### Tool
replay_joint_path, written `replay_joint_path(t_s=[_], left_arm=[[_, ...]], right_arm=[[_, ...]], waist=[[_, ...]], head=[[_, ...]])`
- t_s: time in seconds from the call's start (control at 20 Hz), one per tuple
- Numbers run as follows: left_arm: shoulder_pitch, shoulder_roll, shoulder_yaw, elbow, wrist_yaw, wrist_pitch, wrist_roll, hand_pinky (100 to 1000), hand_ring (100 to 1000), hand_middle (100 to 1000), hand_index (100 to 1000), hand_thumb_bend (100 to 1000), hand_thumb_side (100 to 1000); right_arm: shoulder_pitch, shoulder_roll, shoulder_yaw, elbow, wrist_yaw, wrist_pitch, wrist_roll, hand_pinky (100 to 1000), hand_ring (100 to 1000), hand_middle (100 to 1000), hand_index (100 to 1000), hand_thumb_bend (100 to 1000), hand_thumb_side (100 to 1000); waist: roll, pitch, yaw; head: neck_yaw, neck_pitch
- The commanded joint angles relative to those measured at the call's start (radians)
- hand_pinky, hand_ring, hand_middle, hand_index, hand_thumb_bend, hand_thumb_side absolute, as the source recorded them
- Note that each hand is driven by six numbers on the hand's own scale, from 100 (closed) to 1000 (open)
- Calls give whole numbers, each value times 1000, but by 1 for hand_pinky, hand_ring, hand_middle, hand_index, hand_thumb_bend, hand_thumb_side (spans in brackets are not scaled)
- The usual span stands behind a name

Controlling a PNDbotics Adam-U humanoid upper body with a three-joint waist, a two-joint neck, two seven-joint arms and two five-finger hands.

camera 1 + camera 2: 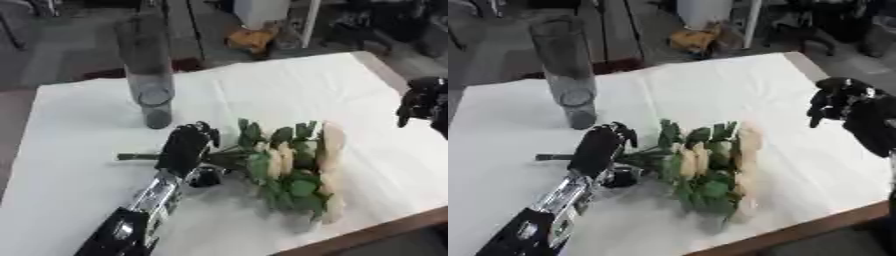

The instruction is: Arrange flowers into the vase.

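Note:
A tall clear glass vase (149, 70) stands upright at the back left of the white table. A bunch of cream flowers (302, 167) with green leaves lies on its side in the middle, stems (136, 157) pointing left. My left hand (185, 149) lies over the stems, its fingers curled down round them and its thumb beneath, just left of the leaves. At the right edge my right hand (843, 102) hangs above the table with curled fingers and nothing in it, well apart from the flowers.
The white cloth (280, 95) covers the table; its brown front edge (376, 235) shows at the lower right. Floor clutter and furniture lie beyond the far edge.

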Motion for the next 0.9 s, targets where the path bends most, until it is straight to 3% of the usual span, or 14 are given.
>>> replay_joint_path(t_s=[0.05, 0.2, 0.25, 0.75, 0.8, 0.9], left_arm=[[-19, -6, 8, -7, 7, -2, 10, 403, 279, 223, 466, 598, 308], [-19, -7, 8, -4, 9, -3, 13, 403, 279, 223, 466, 598, 308], [-18, -6, 7, -2, 7, -3, 11, 320, 182, 120, 342, 743, 300], [-17, -8, 10, 9, -57, 3, -25, 287, 125, 100, 268, 850, 318], [-17, -8, 11, 10, -61, 4, -25, 151, 100, 100, 199, 876, 325], [-17, -8, 13, 13, -76, 8, -22, 100, 100, 100, 174, 862, 328]], right_arm=[[-19, -17, -3, -11, 9, -4, 1, 504, 597, 601, 801, 831, 696], [-20, -17, -3, -11, 10, -4, 1, 504, 597, 601, 801, 831, 696], [-19, -17, -3, -11, 10, -4, 1, 504, 597, 601, 802, 831, 695], [-19, -15, -3, -13, 9, -2, 1, 505, 598, 601, 802, 831, 695], [-19, -15, -3, -13, 9, -2, 1, 506, 598, 601, 802, 831, 695], [-18, -15, -3, -13, 9, -2, 1, 506, 598, 601, 802, 831, 695]], waist=[[-8, 1, -2], [-8, 1, -2], [-8, 1, -2], [-9, 1, -3], [-9, 1, -3], [-8, 2, -3]], head=[[-2, -10], [-2, -10], [-3, -10], [-6, -11], [-7, -10], [-7, -10]])
